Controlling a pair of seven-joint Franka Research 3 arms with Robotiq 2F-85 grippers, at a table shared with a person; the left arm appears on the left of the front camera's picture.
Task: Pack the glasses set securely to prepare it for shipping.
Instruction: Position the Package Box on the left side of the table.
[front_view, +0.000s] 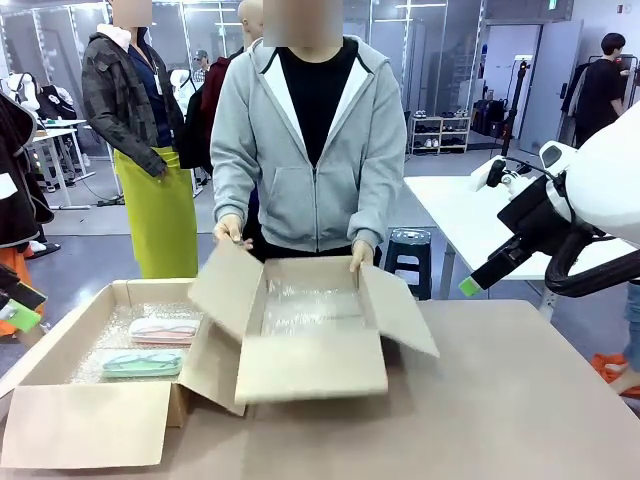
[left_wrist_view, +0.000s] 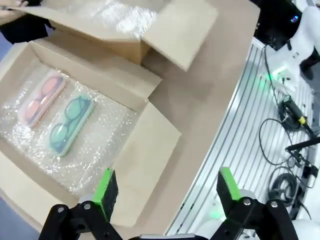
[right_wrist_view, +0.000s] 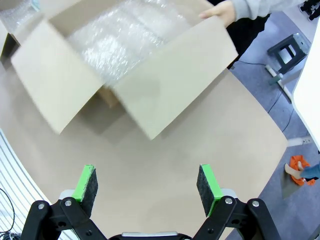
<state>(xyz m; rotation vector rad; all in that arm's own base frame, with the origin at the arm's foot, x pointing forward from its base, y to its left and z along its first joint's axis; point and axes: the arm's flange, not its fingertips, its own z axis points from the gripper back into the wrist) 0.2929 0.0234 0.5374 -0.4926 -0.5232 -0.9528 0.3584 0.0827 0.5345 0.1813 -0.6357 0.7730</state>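
Ahead of and below the wide-open left gripper (left_wrist_view: 167, 192): pink case (left_wrist_view: 41, 99) and mint case (left_wrist_view: 70, 125), side by side on bubble wrap (left_wrist_view: 100, 145) in the open box (left_wrist_view: 150, 150). Probably light, stiff, slick-topped, scratchable; best pinched across the long edges. Right gripper (right_wrist_view: 147, 186) likewise spread wide, empty.

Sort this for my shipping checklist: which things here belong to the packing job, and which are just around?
Job: pink case, mint green case, their bubble-lined box, second open box the person's hands hold.

Around: stool, white side table.
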